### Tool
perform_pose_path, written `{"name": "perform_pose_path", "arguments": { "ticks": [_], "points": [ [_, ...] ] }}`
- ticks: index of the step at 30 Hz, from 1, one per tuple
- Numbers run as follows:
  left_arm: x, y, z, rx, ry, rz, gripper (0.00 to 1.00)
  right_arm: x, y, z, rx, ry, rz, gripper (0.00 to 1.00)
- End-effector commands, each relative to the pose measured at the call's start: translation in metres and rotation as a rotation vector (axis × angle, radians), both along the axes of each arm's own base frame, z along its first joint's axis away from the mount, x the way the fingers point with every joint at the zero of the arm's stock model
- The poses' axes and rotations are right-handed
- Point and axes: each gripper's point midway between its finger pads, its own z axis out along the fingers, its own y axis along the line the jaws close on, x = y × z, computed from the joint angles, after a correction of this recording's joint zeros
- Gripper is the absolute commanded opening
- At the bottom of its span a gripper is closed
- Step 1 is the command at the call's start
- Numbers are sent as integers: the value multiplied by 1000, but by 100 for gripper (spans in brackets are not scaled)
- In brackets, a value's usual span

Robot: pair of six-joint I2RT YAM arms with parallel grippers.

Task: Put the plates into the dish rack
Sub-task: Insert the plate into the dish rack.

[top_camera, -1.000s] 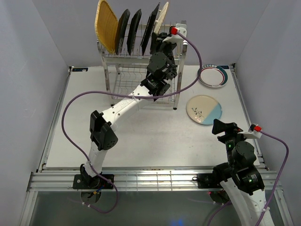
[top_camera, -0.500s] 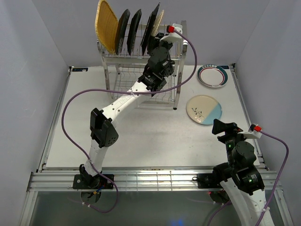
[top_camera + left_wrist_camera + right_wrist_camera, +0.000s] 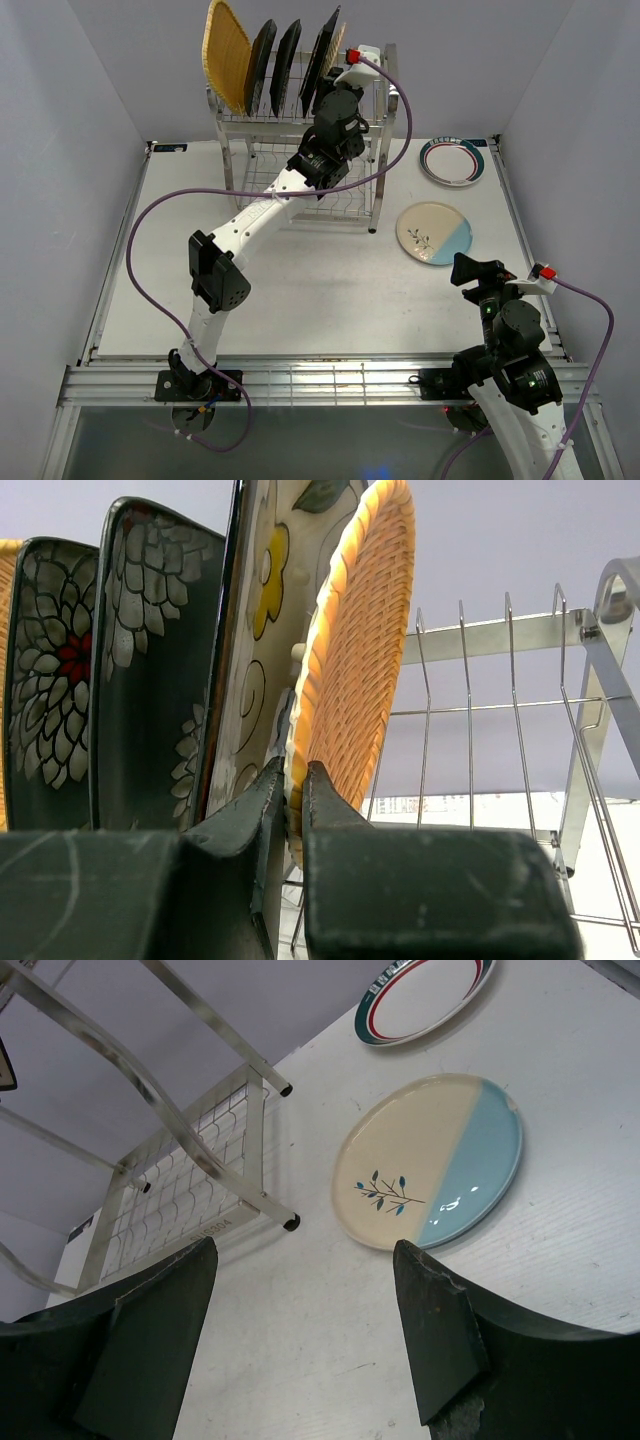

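The dish rack (image 3: 262, 119) stands at the back of the table. Its top tier holds a woven orange-tan plate (image 3: 225, 55), two black flowered plates (image 3: 260, 66) (image 3: 287, 64), the cream floral plate (image 3: 322, 55) and a second woven plate (image 3: 338, 47), all on edge. My left gripper (image 3: 337, 88) is shut on the lower rim of that second woven plate (image 3: 355, 650), which stands upright right beside the floral plate (image 3: 262, 630). My right gripper (image 3: 474, 270) is open and empty above the table. The cream-blue plate (image 3: 433, 233) and the teal-rimmed plate (image 3: 453, 160) lie flat on the table.
The rack's wire dividers (image 3: 468, 705) to the right of the woven plate hold nothing. In the right wrist view, the rack's foot (image 3: 290, 1223) is left of the cream-blue plate (image 3: 430, 1160), with the teal-rimmed plate (image 3: 420, 995) beyond. Walls enclose the table on three sides.
My left gripper has moved down and left with the woven plate, bringing it closer to the floral plate in the top tier. The right arm has not moved.
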Motion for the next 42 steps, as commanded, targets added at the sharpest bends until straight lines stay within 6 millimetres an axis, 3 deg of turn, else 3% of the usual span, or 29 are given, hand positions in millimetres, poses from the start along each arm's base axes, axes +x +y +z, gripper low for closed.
{"name": "perform_pose_path", "arguments": {
  "ticks": [1,9,23,36,42],
  "points": [
    [-27,18,73,-130,-140,-42,0,-7,-4,23,39,-115,-5,77],
    [-34,23,88,-146,-167,-44,0,-7,-4,24,39,-116,-5,77],
    [-45,17,92,-121,-181,-21,0,-7,-4,22,36,-115,-4,77],
    [-39,20,78,-94,-156,24,0,-7,-3,23,36,-116,-2,77],
    [-24,28,64,-112,-104,16,0,-8,-3,24,37,-118,-1,77]
  ]
}}
